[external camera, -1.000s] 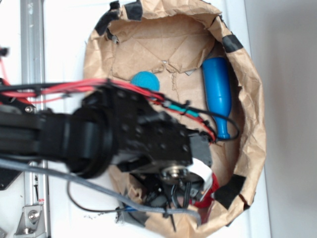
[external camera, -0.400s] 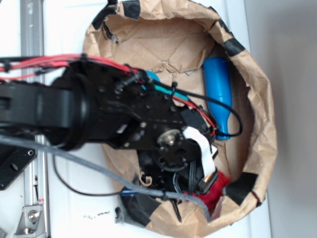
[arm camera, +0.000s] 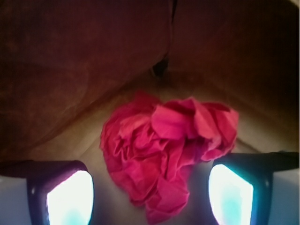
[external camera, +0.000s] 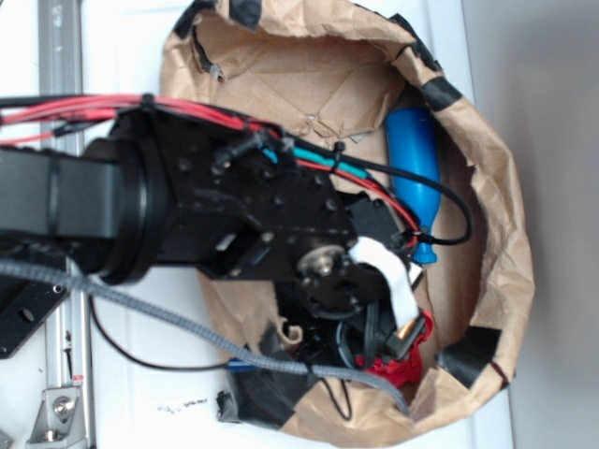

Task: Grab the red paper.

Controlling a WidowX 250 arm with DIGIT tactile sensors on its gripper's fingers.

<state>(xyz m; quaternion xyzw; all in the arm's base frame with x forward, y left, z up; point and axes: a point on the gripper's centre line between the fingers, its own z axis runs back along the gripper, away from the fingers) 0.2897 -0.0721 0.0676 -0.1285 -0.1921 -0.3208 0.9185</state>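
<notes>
The red paper (arm camera: 164,150) is a crumpled, lumpy wad lying on the brown paper floor, its lower part reaching between my two fingers. My gripper (arm camera: 149,192) is open, with a gap on each side of the wad, and neither pad touches it. In the exterior view the red paper (external camera: 404,367) peeks out below the black wrist at the lower right of the brown paper nest (external camera: 487,187). My gripper (external camera: 393,351) points down into that corner, mostly hidden by the arm.
A blue bottle-shaped toy (external camera: 415,173) lies along the nest's right wall. Black tape patches (external camera: 468,357) hold the paper rim. Red and black cables (external camera: 94,110) run over the arm. A metal rail (external camera: 58,56) stands at the left.
The arm has moved up and a little left in the exterior view. It now hides the teal ball, and the nest's right wall has bulged outward.
</notes>
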